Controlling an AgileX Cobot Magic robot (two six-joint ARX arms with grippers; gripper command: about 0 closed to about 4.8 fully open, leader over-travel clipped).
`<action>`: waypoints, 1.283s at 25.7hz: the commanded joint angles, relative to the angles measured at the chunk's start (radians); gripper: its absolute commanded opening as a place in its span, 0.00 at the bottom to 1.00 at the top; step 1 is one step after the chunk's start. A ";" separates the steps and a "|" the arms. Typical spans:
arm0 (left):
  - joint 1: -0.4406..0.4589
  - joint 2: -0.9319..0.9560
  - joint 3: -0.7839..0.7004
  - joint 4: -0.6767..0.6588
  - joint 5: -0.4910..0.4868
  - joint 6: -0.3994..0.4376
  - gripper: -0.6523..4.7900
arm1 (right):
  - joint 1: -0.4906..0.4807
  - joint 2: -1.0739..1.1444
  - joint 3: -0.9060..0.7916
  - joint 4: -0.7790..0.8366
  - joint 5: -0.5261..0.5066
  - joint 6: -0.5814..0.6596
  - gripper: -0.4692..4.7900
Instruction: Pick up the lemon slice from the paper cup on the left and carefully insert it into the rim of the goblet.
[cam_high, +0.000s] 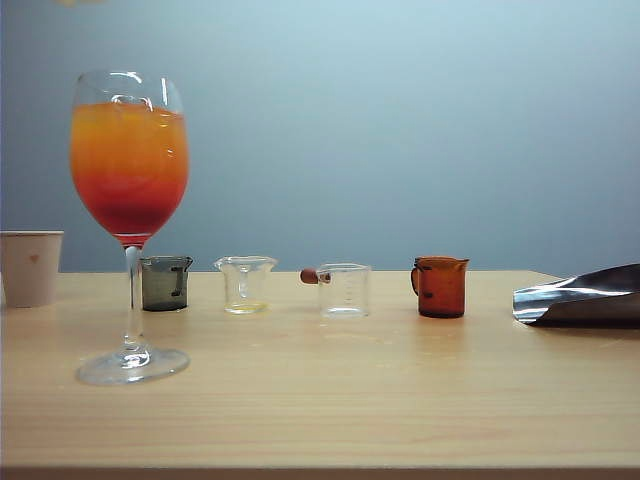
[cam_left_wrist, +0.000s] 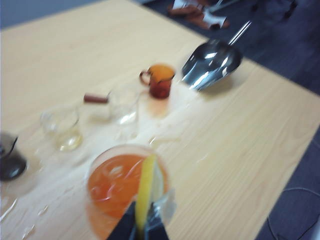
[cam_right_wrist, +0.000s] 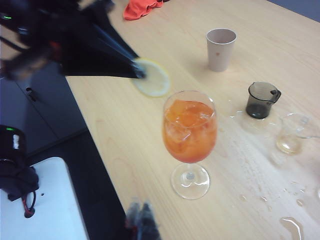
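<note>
Lemon slice (cam_right_wrist: 152, 77) is hanging clamped in the left gripper (cam_left_wrist: 141, 231), just above and beside the goblet (cam_right_wrist: 189, 131) rim. Behind, the paper cup (cam_right_wrist: 220, 49) is standing well apart. The right gripper (cam_right_wrist: 141, 214) is keeping still; its jaws are shut on nothing.

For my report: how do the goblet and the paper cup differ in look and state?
The goblet is clear, stemmed and tall; the paper cup is opaque off-white, stemless and short. The goblet holds an orange-over-red drink; the paper cup looks empty in the right wrist view. Both stand upright on the table.
</note>
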 joint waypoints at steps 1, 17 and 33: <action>0.002 0.031 0.001 0.007 -0.039 0.010 0.11 | 0.000 -0.002 0.008 0.006 -0.005 -0.006 0.08; 0.002 0.114 0.001 0.022 -0.045 0.086 0.11 | -0.002 0.007 0.008 0.008 -0.001 -0.028 0.08; 0.002 0.098 0.015 0.011 -0.050 0.083 0.11 | -0.002 0.010 0.008 0.016 0.004 -0.028 0.08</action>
